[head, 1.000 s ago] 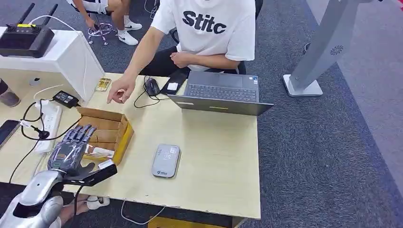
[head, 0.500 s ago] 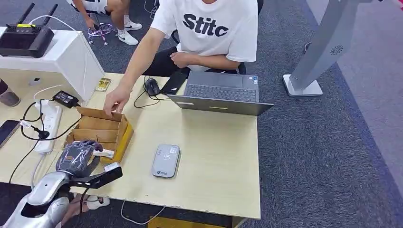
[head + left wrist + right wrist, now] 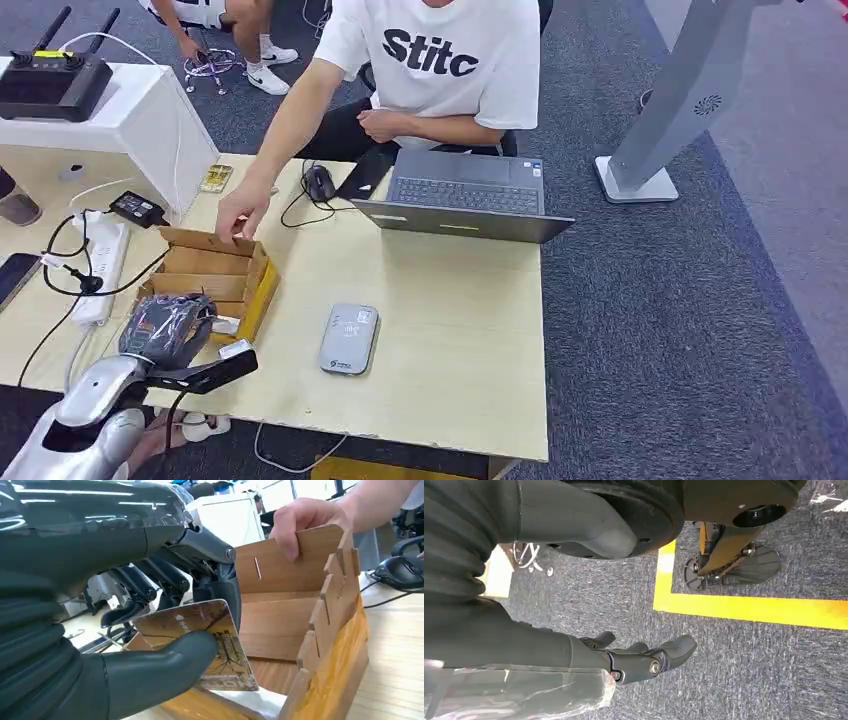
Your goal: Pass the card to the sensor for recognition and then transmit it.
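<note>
Pinching the card (image 3: 200,645) between thumb and fingers, the left hand (image 3: 165,328) sits at the wooden box (image 3: 215,275), which a person's hand (image 3: 240,212) steadies. With so slight a grip, the card could catch the box wall and slip before reaching the sensor (image 3: 349,339) on the counter (image 3: 450,330). The right hand (image 3: 644,662) hangs empty, fingers loosely apart.

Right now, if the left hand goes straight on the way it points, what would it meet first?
Likely the far wall of the wooden box, which a person's hand steadies. The left hand holds the card over the box; depth is unclear.
</note>
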Robot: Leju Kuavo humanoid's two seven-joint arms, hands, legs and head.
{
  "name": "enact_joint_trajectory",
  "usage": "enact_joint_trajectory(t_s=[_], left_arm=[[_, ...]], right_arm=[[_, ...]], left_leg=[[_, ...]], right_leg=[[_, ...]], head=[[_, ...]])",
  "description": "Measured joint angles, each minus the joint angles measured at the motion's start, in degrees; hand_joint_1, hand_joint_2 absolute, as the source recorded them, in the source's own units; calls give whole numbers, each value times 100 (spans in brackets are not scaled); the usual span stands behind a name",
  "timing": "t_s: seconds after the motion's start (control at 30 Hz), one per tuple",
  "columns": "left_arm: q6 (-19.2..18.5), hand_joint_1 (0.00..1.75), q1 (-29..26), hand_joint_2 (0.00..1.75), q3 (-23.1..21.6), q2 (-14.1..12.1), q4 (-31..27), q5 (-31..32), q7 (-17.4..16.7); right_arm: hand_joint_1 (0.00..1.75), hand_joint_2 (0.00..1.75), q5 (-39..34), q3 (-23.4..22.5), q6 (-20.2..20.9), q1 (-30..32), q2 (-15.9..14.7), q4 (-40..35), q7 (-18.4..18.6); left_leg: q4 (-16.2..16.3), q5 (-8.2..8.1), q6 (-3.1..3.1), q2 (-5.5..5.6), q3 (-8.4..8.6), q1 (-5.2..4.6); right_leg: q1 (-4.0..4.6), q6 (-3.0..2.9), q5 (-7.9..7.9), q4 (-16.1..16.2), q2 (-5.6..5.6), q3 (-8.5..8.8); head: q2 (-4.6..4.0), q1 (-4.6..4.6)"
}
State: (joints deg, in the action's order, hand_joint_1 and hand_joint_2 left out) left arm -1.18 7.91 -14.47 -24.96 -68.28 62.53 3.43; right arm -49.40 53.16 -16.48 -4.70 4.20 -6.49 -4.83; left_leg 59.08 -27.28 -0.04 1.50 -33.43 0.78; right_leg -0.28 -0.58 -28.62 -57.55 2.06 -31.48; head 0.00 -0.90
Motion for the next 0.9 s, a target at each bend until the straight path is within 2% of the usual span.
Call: enact_joint_trajectory(t_s=[0.2,0.37,0.7,0.8,0.9], left_arm=[[85,175,93,175,-2,-18,-2,107,-140],[212,175,294,175,-2,-206,-114,282,-210],[232,175,1001,175,83,-754,-845,394,-396],[282,175,1146,175,177,-822,-1071,363,-457],[564,175,1189,175,276,-800,-1220,549,-639]], right_arm=[[0,175,-61,7,-9,1,0,4,0],[0,175,-133,7,-15,8,0,15,-44],[0,175,-304,13,-24,31,0,24,-118],[0,175,-326,20,-24,34,0,28,-118],[0,175,-310,55,-31,36,0,33,-76]], left_leg=[[0,0,0,0,0,0],[0,3,-4,2,0,2],[0,6,-6,2,0,3],[0,6,-5,2,0,3],[0,6,-5,1,0,3]], right_leg=[[0,0,0,0,0,-1],[2,-1,1,-1,-2,-1],[4,-11,9,-2,-3,-2],[4,-11,9,-2,-4,-1],[4,-11,9,-2,-2,-2]], head=[[0,-2],[0,0],[0,0],[0,0],[0,-2]])
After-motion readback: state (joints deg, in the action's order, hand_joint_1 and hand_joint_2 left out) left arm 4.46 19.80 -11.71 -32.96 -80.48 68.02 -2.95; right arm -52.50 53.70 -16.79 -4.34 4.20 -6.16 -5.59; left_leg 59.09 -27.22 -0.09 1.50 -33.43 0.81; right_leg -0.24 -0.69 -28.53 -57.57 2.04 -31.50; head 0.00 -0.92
